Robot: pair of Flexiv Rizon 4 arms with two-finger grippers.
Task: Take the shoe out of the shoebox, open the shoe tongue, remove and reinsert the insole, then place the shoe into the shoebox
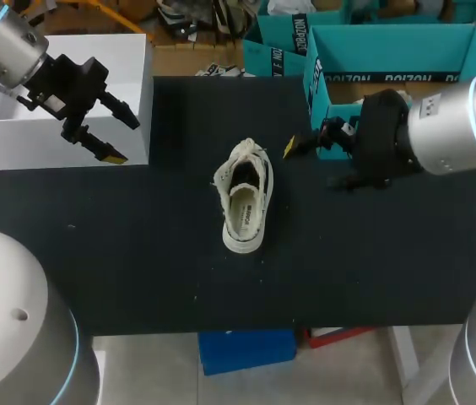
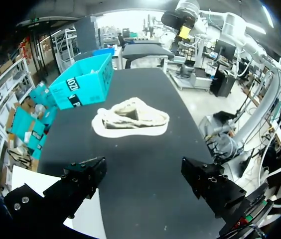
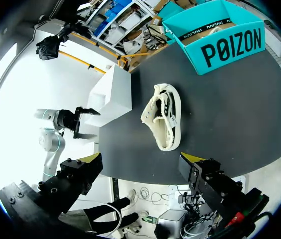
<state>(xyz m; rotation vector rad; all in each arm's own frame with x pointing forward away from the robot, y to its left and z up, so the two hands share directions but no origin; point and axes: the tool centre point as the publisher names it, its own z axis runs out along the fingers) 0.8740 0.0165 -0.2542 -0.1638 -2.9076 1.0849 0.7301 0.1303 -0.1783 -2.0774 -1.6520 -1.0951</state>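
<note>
Hovering with both jaws released, I am flanking the shoe (image 1: 243,196), its long axis lying crosswise between them, my right jaws nearer it.

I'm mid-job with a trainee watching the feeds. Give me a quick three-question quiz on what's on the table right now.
1. True or false: the shoe lies inside the teal shoebox.
2. What does the right claw hold? A) the shoe B) an insole C) nothing
3. Fill in: the claw nearer the white box is the ____ claw.

Key:
1. False. The shoe lies on the black table, apart from the teal shoebox.
2. C. It is open and empty.
3. Left. The left claw is at the white box's edge, also open.
</note>
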